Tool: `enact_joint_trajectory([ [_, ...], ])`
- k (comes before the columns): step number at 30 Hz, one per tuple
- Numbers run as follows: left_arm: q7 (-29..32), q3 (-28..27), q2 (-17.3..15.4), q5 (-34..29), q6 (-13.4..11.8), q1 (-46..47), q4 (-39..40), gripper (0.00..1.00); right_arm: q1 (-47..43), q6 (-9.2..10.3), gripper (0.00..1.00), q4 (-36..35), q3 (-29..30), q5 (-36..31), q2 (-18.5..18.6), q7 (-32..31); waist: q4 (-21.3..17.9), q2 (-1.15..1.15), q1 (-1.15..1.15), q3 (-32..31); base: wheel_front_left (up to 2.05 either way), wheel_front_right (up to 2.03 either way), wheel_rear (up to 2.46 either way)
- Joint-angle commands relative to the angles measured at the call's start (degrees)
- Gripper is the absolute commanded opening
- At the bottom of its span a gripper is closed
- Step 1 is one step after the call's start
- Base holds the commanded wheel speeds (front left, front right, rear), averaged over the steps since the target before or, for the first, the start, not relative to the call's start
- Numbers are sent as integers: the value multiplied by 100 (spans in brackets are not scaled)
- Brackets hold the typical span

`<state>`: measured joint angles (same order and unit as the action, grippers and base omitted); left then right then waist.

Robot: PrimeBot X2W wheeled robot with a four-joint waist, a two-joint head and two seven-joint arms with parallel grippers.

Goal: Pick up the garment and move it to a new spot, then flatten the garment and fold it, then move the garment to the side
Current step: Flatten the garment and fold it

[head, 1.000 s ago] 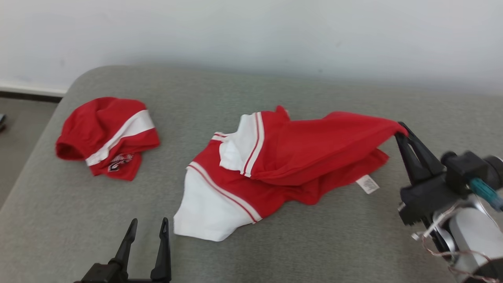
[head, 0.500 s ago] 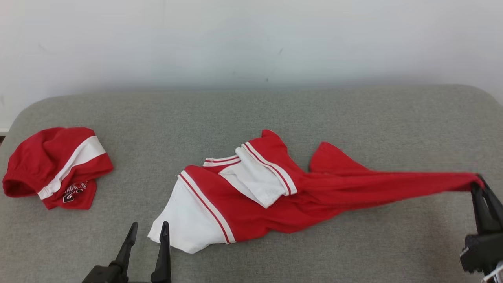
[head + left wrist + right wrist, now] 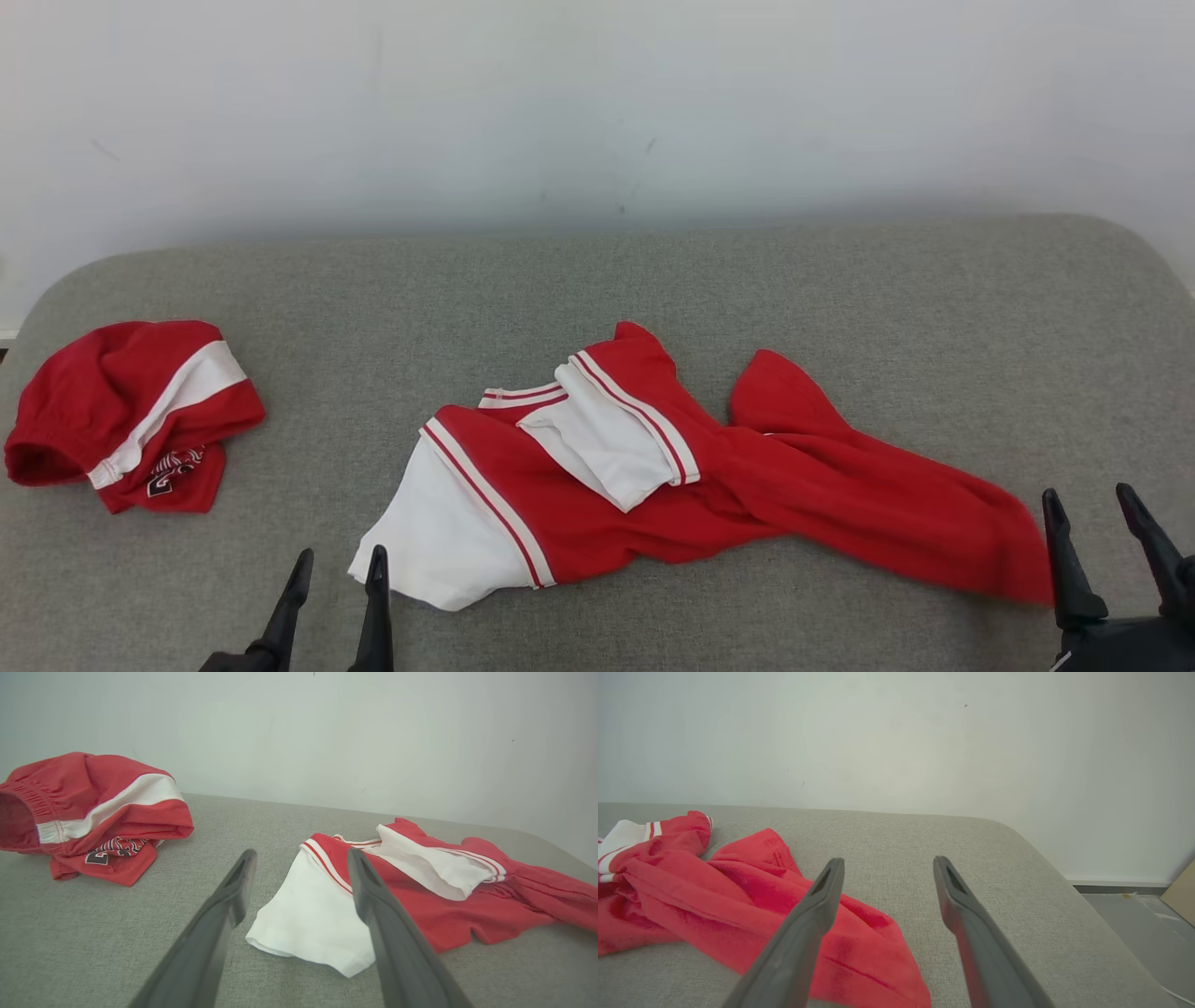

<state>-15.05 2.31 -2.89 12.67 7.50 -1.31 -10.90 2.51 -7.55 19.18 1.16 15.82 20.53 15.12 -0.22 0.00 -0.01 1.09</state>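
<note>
The red-and-white jersey (image 3: 653, 485) lies crumpled across the middle of the grey padded surface (image 3: 597, 280). It runs from a white panel near the front edge to a long red tail that trails toward the front right corner. Both sets of jaws are spread wide and hold nothing. The left gripper (image 3: 341, 553) sits at the front edge with one finger just beside the white panel. The right gripper (image 3: 1088, 493) sits just beside the tip of the red tail.

I judge the cloth light, thin and limp. It will sag, twist and bunch the moment I lift it by one point, and a shallow pinch on smooth knit could slip. The striped trim looks thicker, so I'd take hold there or at the corners of the hem — two separate points, one per arm, to pull it flat.

The head view gives me the whole layout, including the bundled red shorts (image 3: 131, 411) well apart at the left edge. The left wrist view adds detail: the shorts' gathered waistband, dark lettering, and a white striped flap folded over and raised off the red body. The right wrist view shows the tail lying flat under one finger, and past the surface's right edge the floor (image 3: 1125, 914) — a drop to avoid.
</note>
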Motion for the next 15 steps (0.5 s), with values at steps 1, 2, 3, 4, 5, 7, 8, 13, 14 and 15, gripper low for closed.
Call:
enact_joint_trajectory([
  [1,-19,-18,0,-29,-6,-49,14,100,-81,13,100,-64,5,-36,-47,4,-3,0,1,-8,0,0,0],
  [2,-19,-25,0,-25,-6,-52,18,100,-170,13,100,-114,5,-17,-95,4,-7,0,1,-11,0,0,0],
  [3,-19,-33,0,-23,-6,-56,22,100,-235,13,100,-162,16,-11,-139,4,-14,0,1,-14,0,0,0],
  [4,-19,-42,0,-21,-6,-62,24,100,-292,13,100,-237,21,3,-181,4,-23,0,1,-15,0,0,0],
  [5,-19,-54,0,-18,-6,-67,25,100,-341,13,100,-324,25,-1,-225,4,-33,0,1,-15,0,0,0],
  [7,-19,-73,0,-17,-6,-87,27,100,-430,13,100,-495,24,17,-320,4,-56,0,1,-19,0,0,0],
  [8,-19,-82,0,-18,-6,-98,28,100,-476,13,100,-578,18,18,-363,4,-67,0,1,-20,0,0,0],
  [13,-19,-103,-1,-45,-6,-83,37,100,-583,13,100,-1013,6,-31,-603,5,-98,0,1,-12,0,0,0],
  [14,-19,-104,0,-50,-6,-81,51,100,-608,13,100,-1077,12,-48,-656,4,-100,0,1,-6,0,0,0],
  [15,-19,-107,0,-57,-6,-80,65,100,-624,13,100,-1130,17,-69,-700,4,-100,0,1,6,0,0,0],
])
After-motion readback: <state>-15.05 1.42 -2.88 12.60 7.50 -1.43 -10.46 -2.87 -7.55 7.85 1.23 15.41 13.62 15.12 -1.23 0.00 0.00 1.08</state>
